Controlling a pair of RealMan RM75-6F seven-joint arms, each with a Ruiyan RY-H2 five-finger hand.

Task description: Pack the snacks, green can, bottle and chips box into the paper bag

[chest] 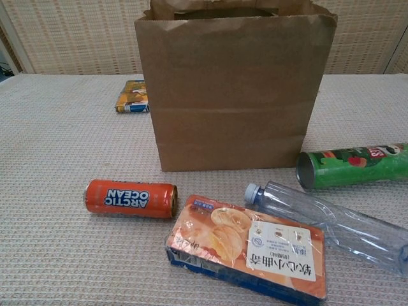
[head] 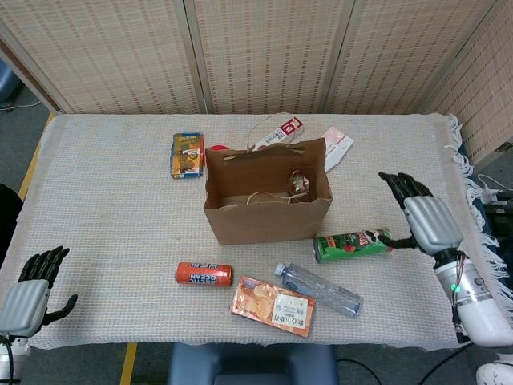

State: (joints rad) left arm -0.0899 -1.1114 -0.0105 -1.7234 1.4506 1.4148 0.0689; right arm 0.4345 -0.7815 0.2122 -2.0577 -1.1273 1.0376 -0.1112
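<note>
The paper bag (head: 267,196) stood open mid-table, one shiny snack already inside. The right hand (head: 422,218) hovered empty, fingers spread, just beside the green can (head: 353,244), which lay on its side by the bag; grasping that tube looked next. The left hand (head: 30,289) idled, fingers loosely apart, holding nothing.

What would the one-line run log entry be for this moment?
right hand: open, beside green can | left hand: open, idle | paper bag: upright | bottle: on table

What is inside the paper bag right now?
From the head view, the paper bag holds one shiny snack packet near its right wall, plus its handle cords. The near wall hides the nearest part of its floor.
</note>
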